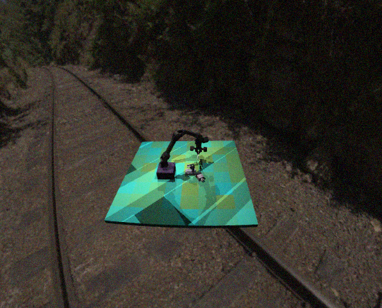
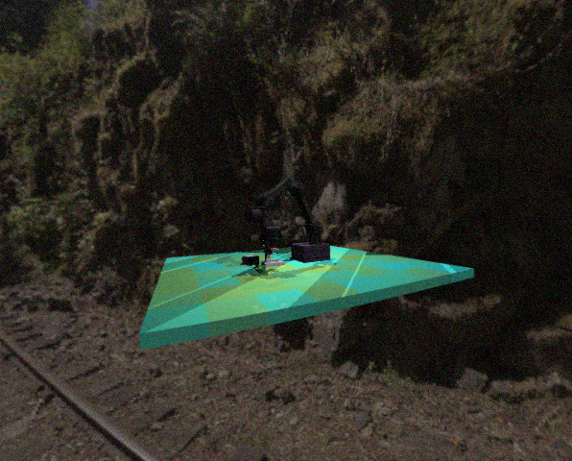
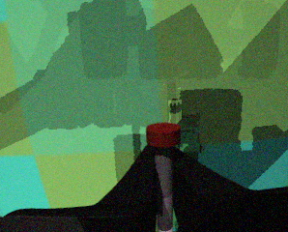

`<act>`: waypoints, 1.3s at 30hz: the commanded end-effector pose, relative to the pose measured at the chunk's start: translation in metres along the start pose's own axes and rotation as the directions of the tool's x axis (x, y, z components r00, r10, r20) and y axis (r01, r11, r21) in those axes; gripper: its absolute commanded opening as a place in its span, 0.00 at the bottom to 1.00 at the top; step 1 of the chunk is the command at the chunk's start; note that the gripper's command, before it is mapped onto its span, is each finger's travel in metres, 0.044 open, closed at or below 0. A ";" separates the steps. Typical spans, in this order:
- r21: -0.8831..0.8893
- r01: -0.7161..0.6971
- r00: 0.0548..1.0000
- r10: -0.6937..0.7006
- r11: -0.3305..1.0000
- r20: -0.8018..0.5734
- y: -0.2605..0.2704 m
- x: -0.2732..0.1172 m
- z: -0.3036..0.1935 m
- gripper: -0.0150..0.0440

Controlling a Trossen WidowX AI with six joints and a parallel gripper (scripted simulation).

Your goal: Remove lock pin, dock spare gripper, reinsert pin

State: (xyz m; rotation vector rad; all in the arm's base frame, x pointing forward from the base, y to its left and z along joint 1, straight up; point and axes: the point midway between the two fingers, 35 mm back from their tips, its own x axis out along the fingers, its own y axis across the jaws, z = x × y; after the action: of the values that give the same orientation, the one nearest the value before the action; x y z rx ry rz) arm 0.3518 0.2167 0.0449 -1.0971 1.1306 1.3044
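My gripper [image 1: 198,153] [image 2: 268,247] [image 3: 158,150] is shut on the lock pin. The pin's red head [image 3: 163,134] sticks out past the fingertips in the wrist view, and its grey shaft [image 3: 165,186] runs back between the fingers, clear of any socket there. The light mount [image 1: 190,170] [image 2: 274,262] stands on the board, below and to the near side of my gripper in the top view. The spare gripper [image 1: 200,177] [image 2: 250,259] lies beside the mount, apart from it. Whether the socket is empty is too small to tell.
A small dark greenish upright piece [image 1: 200,163] [image 2: 261,270] [image 3: 190,137] stands on the patterned board [image 1: 171,212] [image 2: 217,322] near the mount. The arm's box-shaped base [image 1: 165,171] [image 2: 310,252] is on the other side of the mount. Arm shadows cross the board.
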 end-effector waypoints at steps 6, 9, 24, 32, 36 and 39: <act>0.005 0.004 1.000 -0.004 1.000 0.002 -0.020 -0.002 0.013 0.25; 0.005 0.005 1.000 -0.005 1.000 0.003 -0.026 -0.001 0.016 0.25; 0.004 0.006 1.000 -0.006 1.000 0.003 -0.030 0.014 0.016 0.25; 0.002 0.018 1.000 -0.018 1.000 0.010 -0.031 0.027 0.015 0.25; 0.001 0.022 1.000 -0.022 1.000 0.012 -0.032 0.033 0.014 0.25; 0.001 0.026 1.000 -0.026 1.000 0.014 -0.032 0.038 0.014 0.25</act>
State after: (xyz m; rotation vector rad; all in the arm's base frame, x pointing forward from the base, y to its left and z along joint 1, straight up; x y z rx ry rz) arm 0.3841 0.2367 0.0146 -1.1010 1.0957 1.2909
